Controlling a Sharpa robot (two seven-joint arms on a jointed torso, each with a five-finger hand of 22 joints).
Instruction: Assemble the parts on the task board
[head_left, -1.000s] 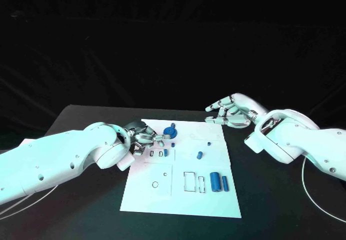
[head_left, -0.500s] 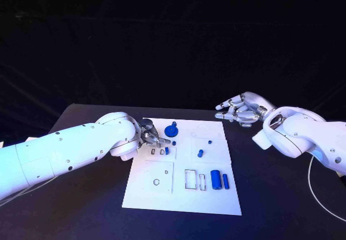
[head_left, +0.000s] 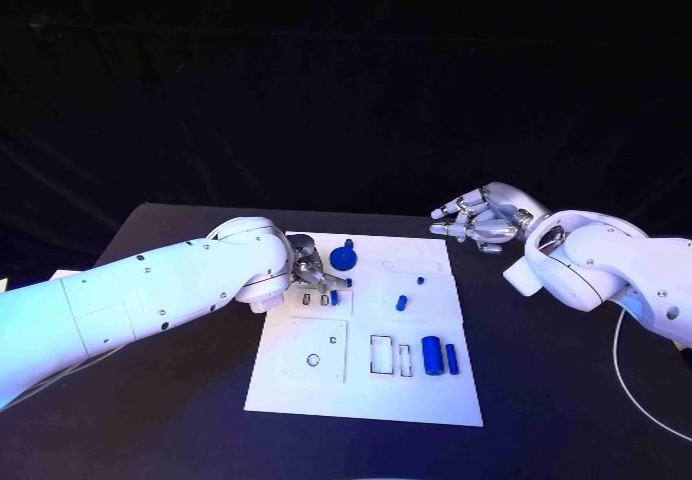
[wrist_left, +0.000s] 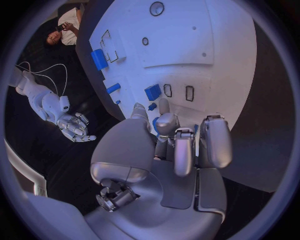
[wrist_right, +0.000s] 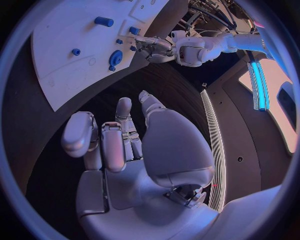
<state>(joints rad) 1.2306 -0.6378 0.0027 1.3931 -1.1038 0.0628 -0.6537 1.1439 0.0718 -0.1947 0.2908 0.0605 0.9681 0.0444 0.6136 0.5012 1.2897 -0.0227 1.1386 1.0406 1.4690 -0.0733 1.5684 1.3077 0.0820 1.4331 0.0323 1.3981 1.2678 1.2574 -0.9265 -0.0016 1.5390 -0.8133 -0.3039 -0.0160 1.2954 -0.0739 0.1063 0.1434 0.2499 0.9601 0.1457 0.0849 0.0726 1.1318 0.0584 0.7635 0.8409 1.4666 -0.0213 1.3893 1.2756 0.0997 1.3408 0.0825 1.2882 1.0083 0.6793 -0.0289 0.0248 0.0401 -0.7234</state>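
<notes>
Meanwhile, the left hand (head_left: 310, 279) was lowered over the task board (head_left: 317, 395) near its far left corner, fingers curled by small blue parts (wrist_left: 153, 92); whether anything was pinched could not be told. The right hand (head_left: 476, 222) was held open, empty, beyond the far right corner.
</notes>
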